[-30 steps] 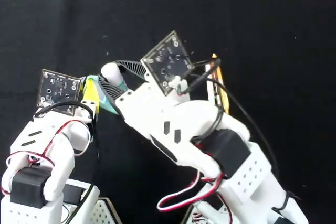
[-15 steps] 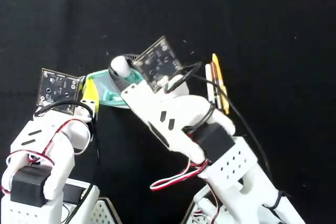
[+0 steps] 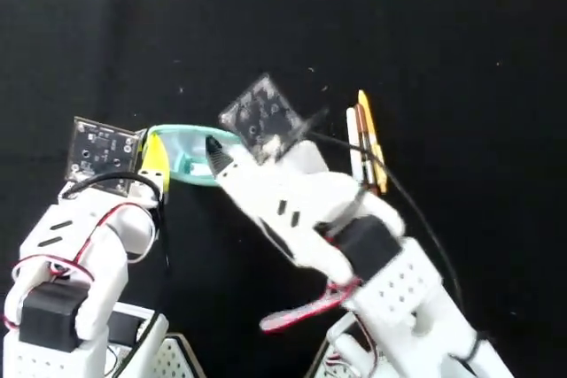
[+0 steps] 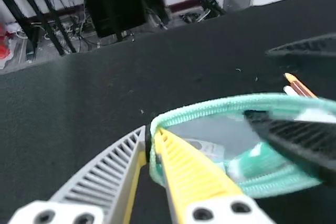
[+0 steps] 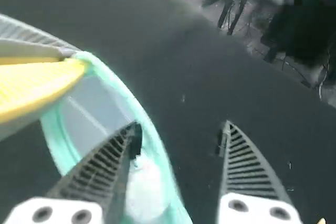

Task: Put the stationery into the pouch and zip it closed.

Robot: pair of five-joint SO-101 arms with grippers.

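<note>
- The teal pouch (image 3: 188, 164) lies mouth-open on the black counter (image 3: 461, 59), in front of the two arms.
- Left gripper (image 4: 151, 139) is pressed together on the pouch's zip rim at its end, grey finger one side, yellow finger (image 4: 184, 174) the other.
- Right gripper (image 5: 181, 127) is spread wide: one finger is down inside the pouch mouth beside a white item (image 5: 144, 182), the other hangs outside the rim over bare counter.
- It holds nothing between its fingers.
- Pencils (image 3: 368, 141) lie side by side on the counter, close by the right arm and apart from the pouch.
- Beyond the pouch, black counter stretches to the far edge.
</note>
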